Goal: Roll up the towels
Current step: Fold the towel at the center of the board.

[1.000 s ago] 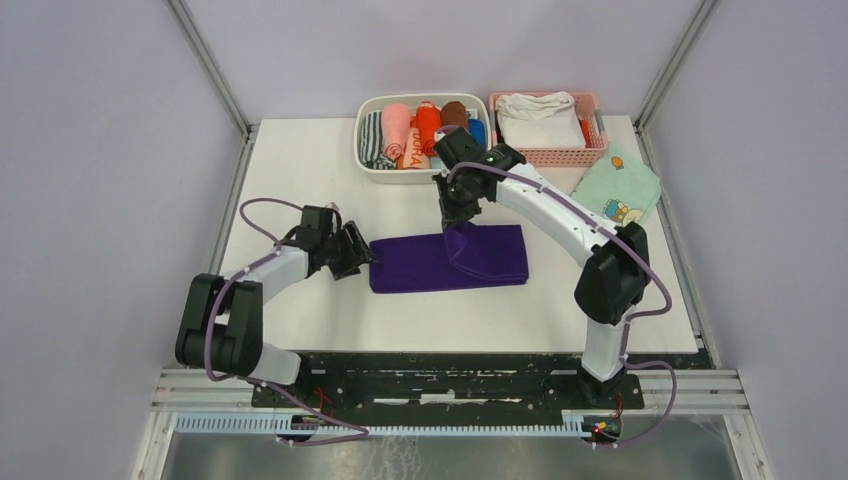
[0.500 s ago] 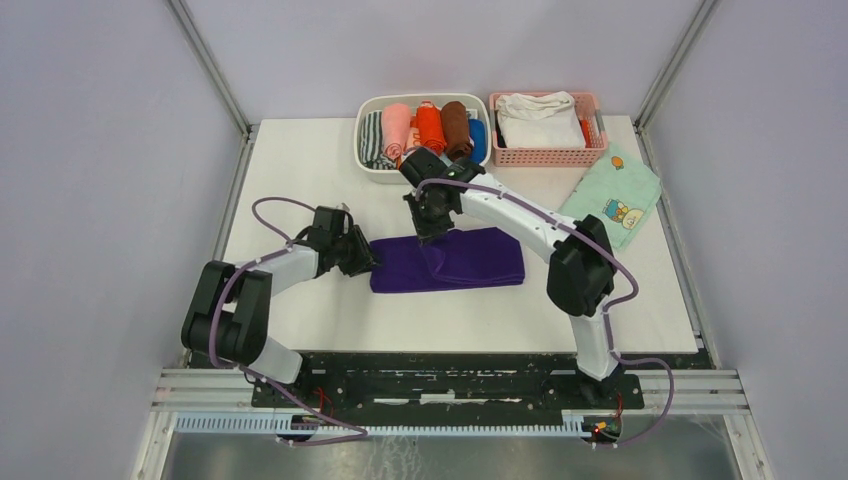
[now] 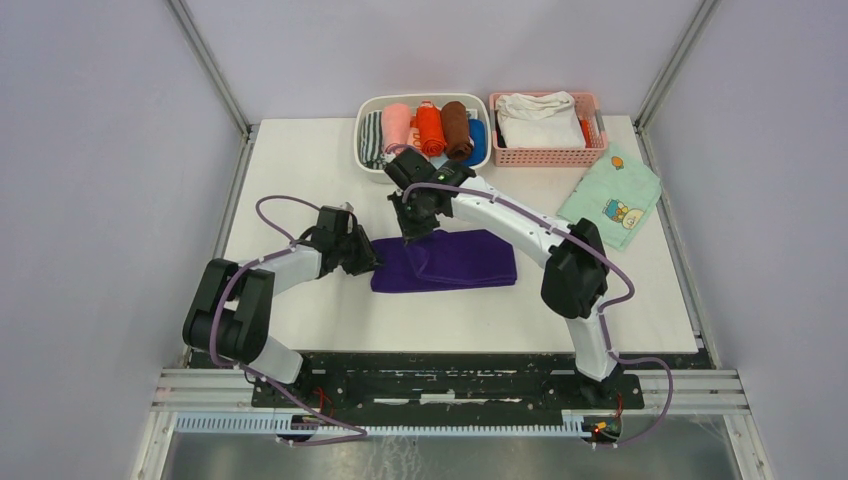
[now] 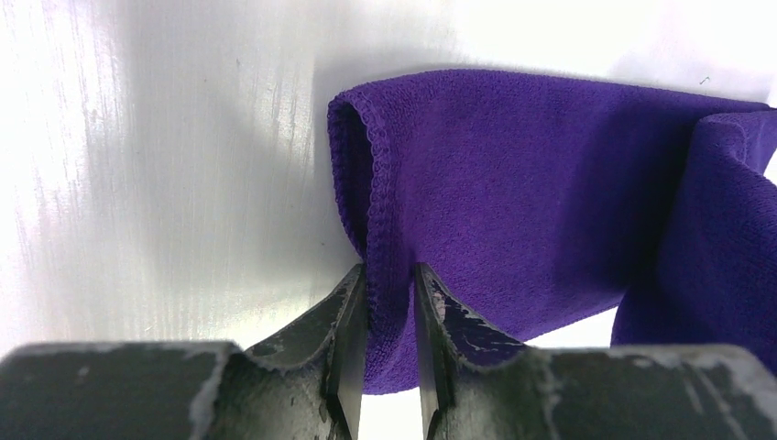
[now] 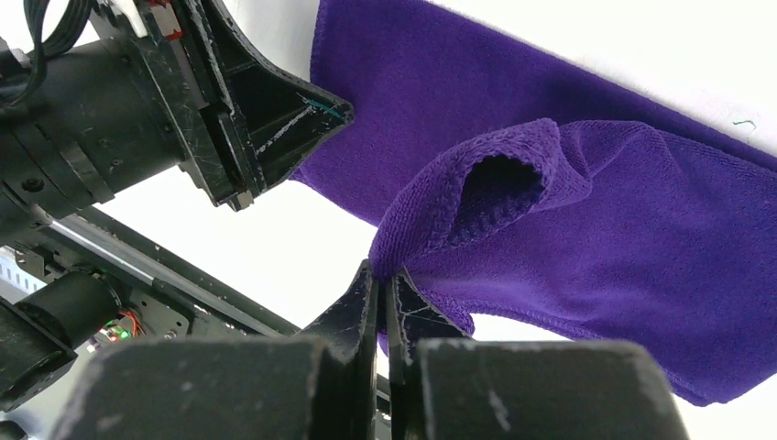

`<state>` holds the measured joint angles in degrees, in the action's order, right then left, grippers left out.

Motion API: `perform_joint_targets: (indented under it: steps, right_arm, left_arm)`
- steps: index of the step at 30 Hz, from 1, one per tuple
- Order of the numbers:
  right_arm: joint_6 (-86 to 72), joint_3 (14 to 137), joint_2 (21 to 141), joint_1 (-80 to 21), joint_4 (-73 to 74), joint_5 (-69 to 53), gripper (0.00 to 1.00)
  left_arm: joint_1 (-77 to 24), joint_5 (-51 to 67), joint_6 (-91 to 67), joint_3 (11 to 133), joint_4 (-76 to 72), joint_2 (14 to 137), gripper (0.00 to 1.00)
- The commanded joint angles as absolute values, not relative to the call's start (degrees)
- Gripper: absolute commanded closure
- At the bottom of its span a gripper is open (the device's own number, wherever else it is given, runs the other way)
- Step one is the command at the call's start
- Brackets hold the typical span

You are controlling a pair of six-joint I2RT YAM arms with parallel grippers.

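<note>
Purple towel (image 4: 513,202) hem inside left tool (image 4: 388,286)

The white table (image 3: 300,170) is bare at its far-left corner and along its left edge, down to where the left arm (image 3: 285,265) slants in. A bare strip runs along the near edge, in front of the deep purple terry towel (image 3: 455,262) mid-table. The left gripper (image 3: 371,262), clamped on the towel's left end, and the right gripper (image 3: 410,234), pinching a raised fold beside it, crowd that end. The right arm (image 3: 520,218) spans slantwise above the towel. On the far edge stand a white oval plastic basket (image 3: 359,140) and a pink slotted plastic basket (image 3: 545,157); only a narrow gap separates the white one from the right gripper. A mint-green printed cloth (image 3: 610,190) lies flat at the far-right corner.
</note>
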<state>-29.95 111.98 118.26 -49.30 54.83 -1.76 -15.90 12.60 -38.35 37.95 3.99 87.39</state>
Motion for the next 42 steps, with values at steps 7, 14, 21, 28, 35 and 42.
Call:
perform_joint_targets:
  steps: [7, 14, 21, 28, 35, 42]
  right_arm:
    - [-30.5, 114.4, 122.4, -50.1, 49.9, -5.0, 0.92]
    - [-31.3, 112.5, 125.6, -50.1, 45.0, -8.0, 0.88]
    - [-31.8, 111.7, 128.7, -50.1, 41.0, -14.0, 0.76]
    - [-28.0, 108.3, 120.5, -49.9, 38.8, -17.5, 0.51]
    - [-25.9, 89.2, 105.1, -41.8, 31.4, -14.6, 0.47]
    - [-25.5, 70.3, 95.4, -30.7, 22.4, -15.5, 0.47]
  left_arm:
    - [-16.4, 9.8, -38.9, 37.4, 5.3, 88.6, 0.68]
    - [-16.4, 8.7, -39.1, 36.9, 5.4, 88.3, 0.68]
    - [-16.4, 6.0, -40.9, 35.0, 5.4, 86.0, 0.62]
    - [-16.3, -2.8, -43.8, 31.7, 9.4, 77.8, 0.50]
    - [-16.2, -11.4, -42.6, 34.0, 18.1, 66.9, 0.34]
    - [-23.1, -6.2, -41.0, 43.0, 19.9, 66.0, 0.34]
